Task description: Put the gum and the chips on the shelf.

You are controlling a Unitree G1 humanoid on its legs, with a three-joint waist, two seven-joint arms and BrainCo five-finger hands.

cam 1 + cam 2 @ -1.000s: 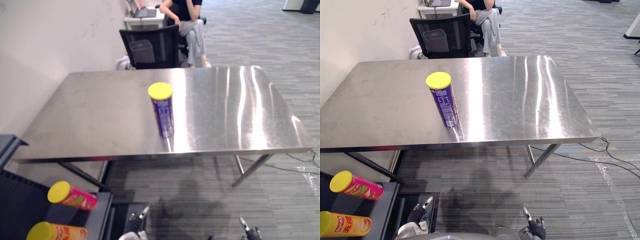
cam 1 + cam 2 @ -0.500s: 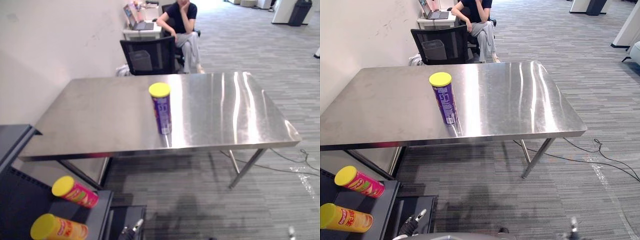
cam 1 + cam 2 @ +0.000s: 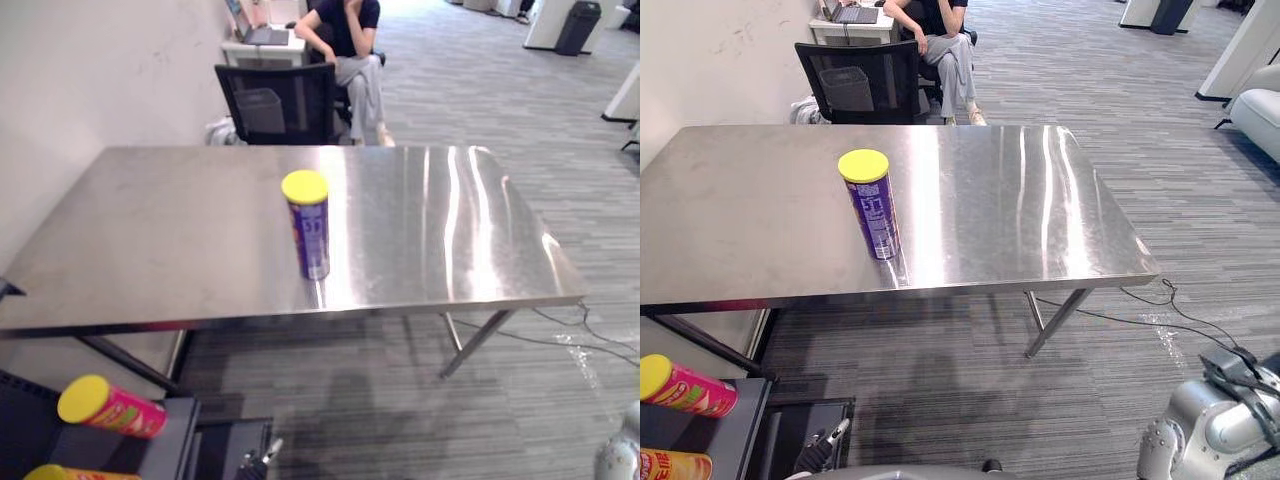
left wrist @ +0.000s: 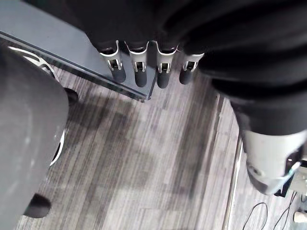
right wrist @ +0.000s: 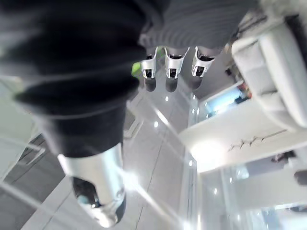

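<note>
Purple chips can (image 3: 312, 235) stands upright by the near edge of the table (image 3: 150, 230): likely light, stiff, smooth, best gripped round its middle. Left robot hand (image 4: 140, 75) hangs and right robot hand (image 5: 171, 72) is raised, both empty, fingers straight.

Saw a brushed-steel counter (image 3: 750, 200) on slanted legs, pale streaks of reflected light running across its right half. Found grey striped carpet (image 3: 970, 370) under and all round it. Noted a plain off-white wall (image 3: 90, 70) along the counter's left edge. Beyond the far edge, spotted a black mesh-backed office chair (image 3: 280, 100), a person (image 3: 352, 50) seated behind it, and a small white desk (image 3: 245, 50) carrying an open laptop (image 3: 268, 36). Glimpsed a dark bin (image 3: 578, 25) well past the far right corner, and a pale sofa (image 3: 1255, 105).
</note>
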